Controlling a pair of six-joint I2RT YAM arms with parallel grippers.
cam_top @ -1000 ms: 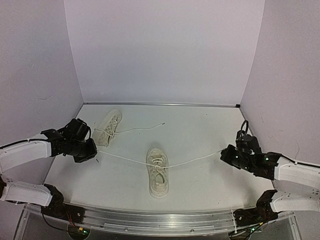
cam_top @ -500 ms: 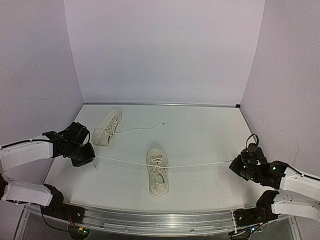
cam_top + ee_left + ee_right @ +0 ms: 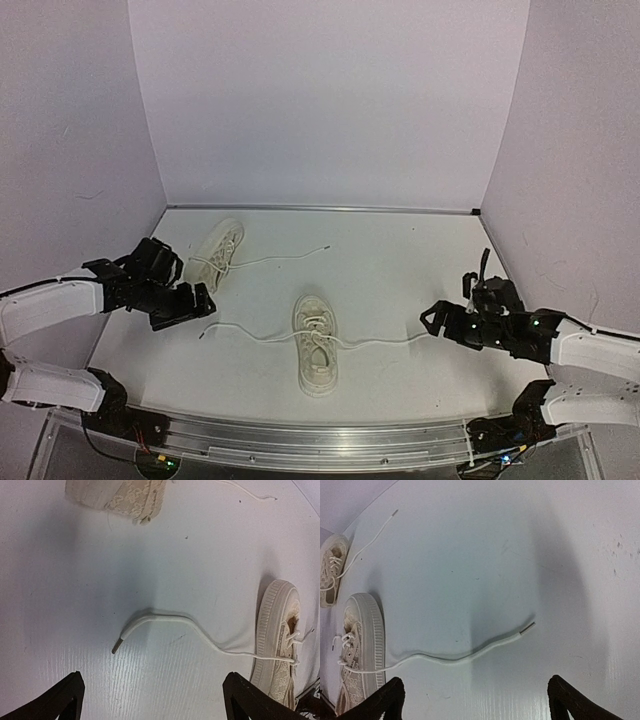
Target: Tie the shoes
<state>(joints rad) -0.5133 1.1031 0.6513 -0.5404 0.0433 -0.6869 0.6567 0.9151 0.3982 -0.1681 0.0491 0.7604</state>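
L pincer (image 3: 152,676): spread wide, empty, left edge of top view.
R pincer (image 3: 475,679): spread wide, empty, lower right.
Shoe 1 (image 3: 316,345): centre-bottom of worktop (image 3: 400,260); lace (image 3: 160,617) slack out both sides.
Shoe 2 (image 3: 216,256): upper left, lace trailing.
Do well: grip each end close to shoe 1, make 2 loops, pull evenly.
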